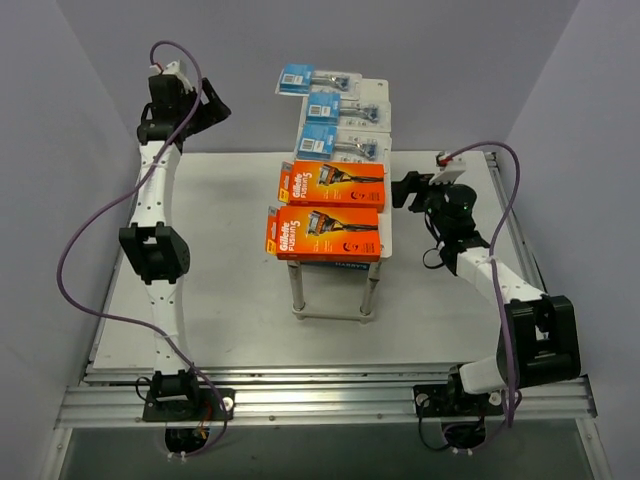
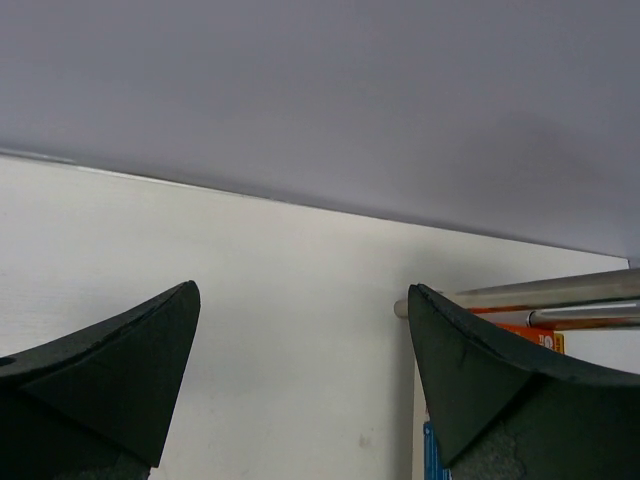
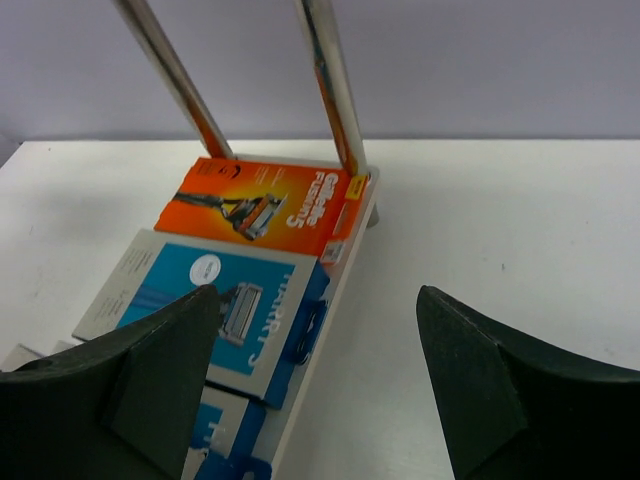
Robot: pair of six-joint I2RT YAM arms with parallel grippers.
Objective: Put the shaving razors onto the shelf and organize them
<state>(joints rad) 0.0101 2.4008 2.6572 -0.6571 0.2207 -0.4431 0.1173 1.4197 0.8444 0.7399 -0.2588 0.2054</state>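
Left gripper point(image 2: 301, 288) and right gripper point(image 3: 318, 291) spread, empty. Shelf point(image 1: 370, 290) top hides most of at least 2 blue boxes point(image 1: 340, 265) beneath.

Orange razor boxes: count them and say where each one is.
3. The near orange box and the middle orange box lie on the shelf top; the lower orange box lies on its lower tier. The top may hide more.
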